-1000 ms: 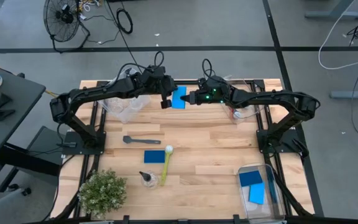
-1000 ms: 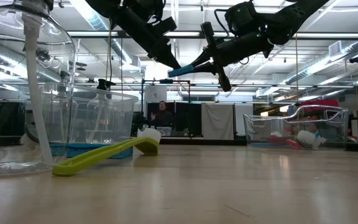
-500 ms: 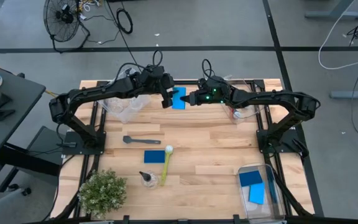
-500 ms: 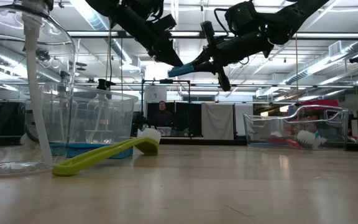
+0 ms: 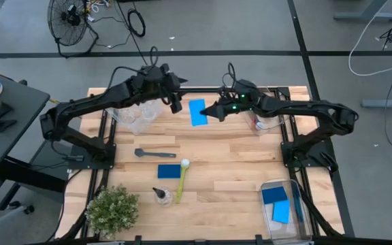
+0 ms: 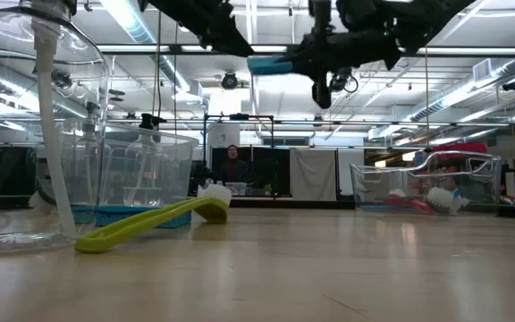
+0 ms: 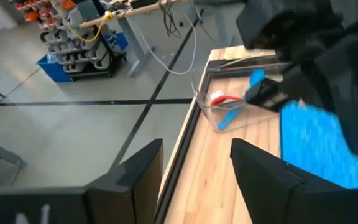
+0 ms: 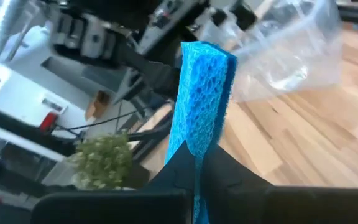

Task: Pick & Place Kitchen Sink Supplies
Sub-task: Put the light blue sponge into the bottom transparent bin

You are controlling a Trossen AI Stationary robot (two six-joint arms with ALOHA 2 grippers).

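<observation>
R gripper (image 5: 213, 111) clenched on flat blue rectangular sponge (image 5: 197, 111), held high over table's far edge; L gripper (image 5: 177, 105) released, just beside, fingers apart.

Flat blue sponge (image 5: 197, 112) held aloft, pinched edge-on in the right tool (image 5: 213, 111).

Light wooden bench (image 5: 230, 160), bushy green potted plant (image 5: 112, 209) at its near left corner, clear bins at far left (image 5: 135, 117), far right (image 5: 269, 121) and near right (image 5: 299, 211), floor fan (image 5: 69, 19) beyond, a person (image 6: 232, 165) seated in the background
</observation>
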